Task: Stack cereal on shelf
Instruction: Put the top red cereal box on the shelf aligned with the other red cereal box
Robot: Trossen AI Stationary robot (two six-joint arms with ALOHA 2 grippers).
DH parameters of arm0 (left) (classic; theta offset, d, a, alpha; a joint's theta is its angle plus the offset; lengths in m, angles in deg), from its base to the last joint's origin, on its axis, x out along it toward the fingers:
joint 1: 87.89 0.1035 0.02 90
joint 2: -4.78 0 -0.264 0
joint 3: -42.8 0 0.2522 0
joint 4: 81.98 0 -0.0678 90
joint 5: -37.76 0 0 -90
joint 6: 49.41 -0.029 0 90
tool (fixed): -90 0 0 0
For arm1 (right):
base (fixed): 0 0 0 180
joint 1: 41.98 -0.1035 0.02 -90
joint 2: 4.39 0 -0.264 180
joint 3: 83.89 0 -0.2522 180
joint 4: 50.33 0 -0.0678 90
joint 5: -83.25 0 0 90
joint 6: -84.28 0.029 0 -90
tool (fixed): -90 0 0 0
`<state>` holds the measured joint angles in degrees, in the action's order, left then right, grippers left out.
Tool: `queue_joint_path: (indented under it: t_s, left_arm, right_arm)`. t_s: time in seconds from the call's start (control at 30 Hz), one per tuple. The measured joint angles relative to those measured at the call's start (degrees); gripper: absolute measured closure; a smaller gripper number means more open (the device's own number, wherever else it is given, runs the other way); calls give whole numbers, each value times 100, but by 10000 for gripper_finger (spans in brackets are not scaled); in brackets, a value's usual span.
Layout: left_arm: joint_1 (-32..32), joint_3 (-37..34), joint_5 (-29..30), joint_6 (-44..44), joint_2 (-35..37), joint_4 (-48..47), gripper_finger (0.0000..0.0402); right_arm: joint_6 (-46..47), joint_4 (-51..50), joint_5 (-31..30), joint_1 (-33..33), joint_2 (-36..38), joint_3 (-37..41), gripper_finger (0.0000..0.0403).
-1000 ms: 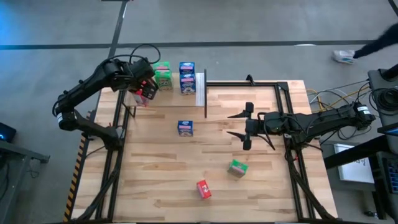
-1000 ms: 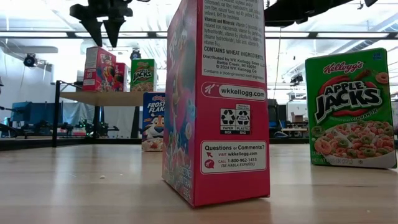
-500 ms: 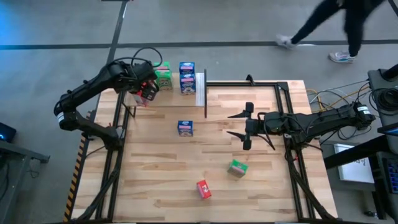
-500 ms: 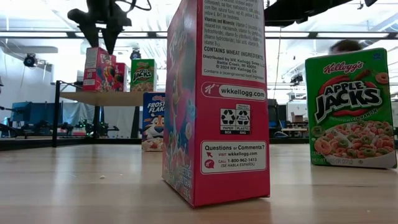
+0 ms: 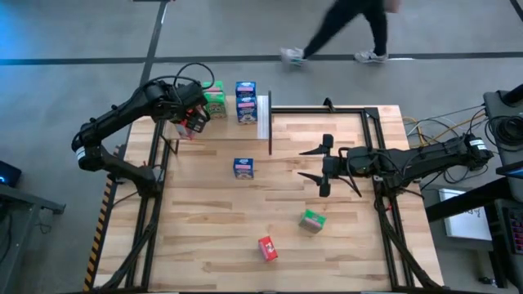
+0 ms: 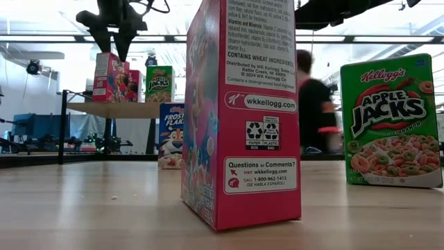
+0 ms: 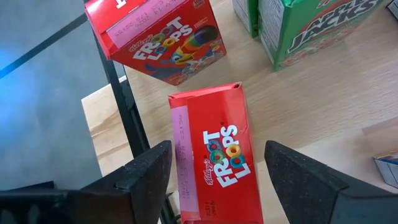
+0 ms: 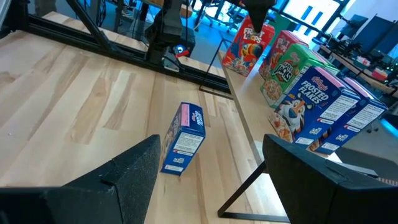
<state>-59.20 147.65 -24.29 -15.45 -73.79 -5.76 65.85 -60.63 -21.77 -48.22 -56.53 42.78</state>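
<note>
The shelf (image 5: 262, 118) stands at the table's far left, and its board (image 6: 114, 110) carries two red, two green (image 5: 214, 99) and two blue (image 5: 245, 101) cereal boxes. My left gripper (image 7: 219, 149) is open just above one red box (image 7: 214, 162), a finger on either side of it; I cannot tell whether they touch. The other red box (image 7: 158, 34) is beside it. On the tabletop stand a blue box (image 5: 243, 168), a green box (image 5: 312, 220) and a red box (image 5: 267, 248). My right gripper (image 5: 315, 167) hangs open over the table's right half, pointing left.
Black frame rails (image 5: 327, 108) run along the table's far and side edges. Thin black uprights (image 6: 63, 125) carry the shelf. A person (image 5: 343, 33) walks past beyond the far edge. Cables (image 5: 433, 131) lie off the right side. Bare wood shows between the loose boxes.
My left gripper has sunk slightly toward the red box on the shelf and tipped a little. My right arm has kept still. The person beyond the far edge has walked from right to left.
</note>
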Motion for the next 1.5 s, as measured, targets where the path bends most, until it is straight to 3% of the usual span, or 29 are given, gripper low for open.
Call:
queue_joint_path:
  t_s: [0.7, 1.1, 1.5]
  left_arm:
    - [2, -4, -8, 0, 0, 0, 179]
    - [2, -6, -14, -49, 0, 0, 215]
    - [-13, -6, -8, -3076, 0, 2, 216]
  right_arm:
    - [-2, -13, 1, 0, 0, 0, 131]
    - [-2, -17, 1, 1, 0, 0, 131]
    - [-2, -20, 2, 1, 0, 2, 131]
